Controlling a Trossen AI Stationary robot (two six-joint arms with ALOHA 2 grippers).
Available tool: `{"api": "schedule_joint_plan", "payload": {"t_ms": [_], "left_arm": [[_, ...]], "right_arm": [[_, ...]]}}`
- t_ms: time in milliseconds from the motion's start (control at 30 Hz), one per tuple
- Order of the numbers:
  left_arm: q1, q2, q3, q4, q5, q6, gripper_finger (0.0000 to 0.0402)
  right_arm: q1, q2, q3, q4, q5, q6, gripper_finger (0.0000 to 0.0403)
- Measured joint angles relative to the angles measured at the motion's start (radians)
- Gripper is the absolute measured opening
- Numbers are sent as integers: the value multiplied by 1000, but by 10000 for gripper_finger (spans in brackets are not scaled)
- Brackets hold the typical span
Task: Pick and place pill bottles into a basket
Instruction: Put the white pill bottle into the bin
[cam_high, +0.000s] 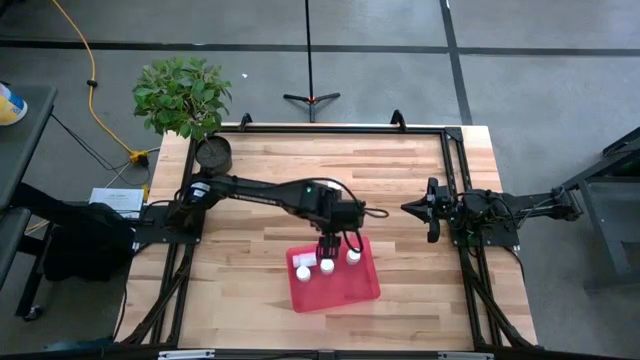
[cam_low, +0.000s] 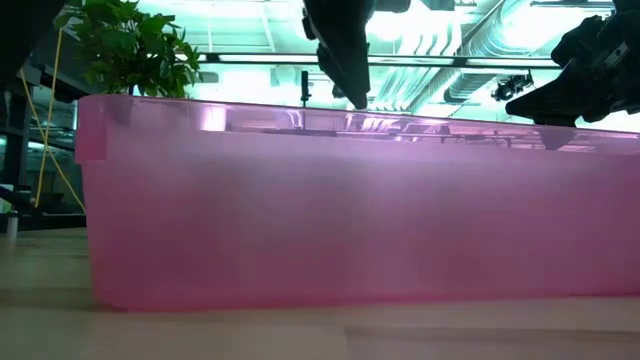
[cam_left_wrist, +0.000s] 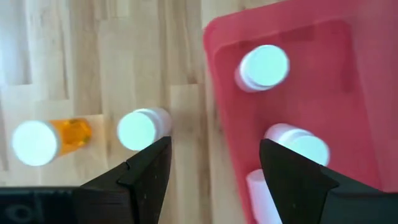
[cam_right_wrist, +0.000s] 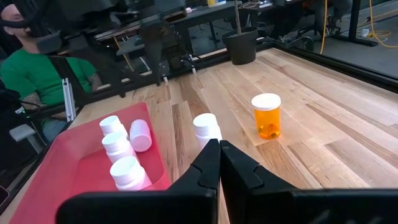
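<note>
Below open left claw (cam_left_wrist: 211, 171): basket (cam_left_wrist: 217, 93) rim; white bottle (cam_left_wrist: 142, 128) just outside.

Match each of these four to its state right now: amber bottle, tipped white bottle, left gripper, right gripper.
1. amber bottle
2. tipped white bottle
3. left gripper
4. right gripper

A. shut, away from the bottles
B. lying on its side in the basket
C. upright, outside the basket
D. open, over the basket's rim

Pairs: 1-C, 2-B, 3-D, 4-A
</note>
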Motion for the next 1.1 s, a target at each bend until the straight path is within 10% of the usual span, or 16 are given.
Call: {"api": "schedule_joint_plan", "payload": {"t_ms": [833,1100], "left_arm": [[158,70,0,99,100,117,277],[175,92,-2,66,119,160,347]], "right_arm": [[0,4,0,0,4,0,0],[0,21,0,0,5,1,0]]}}
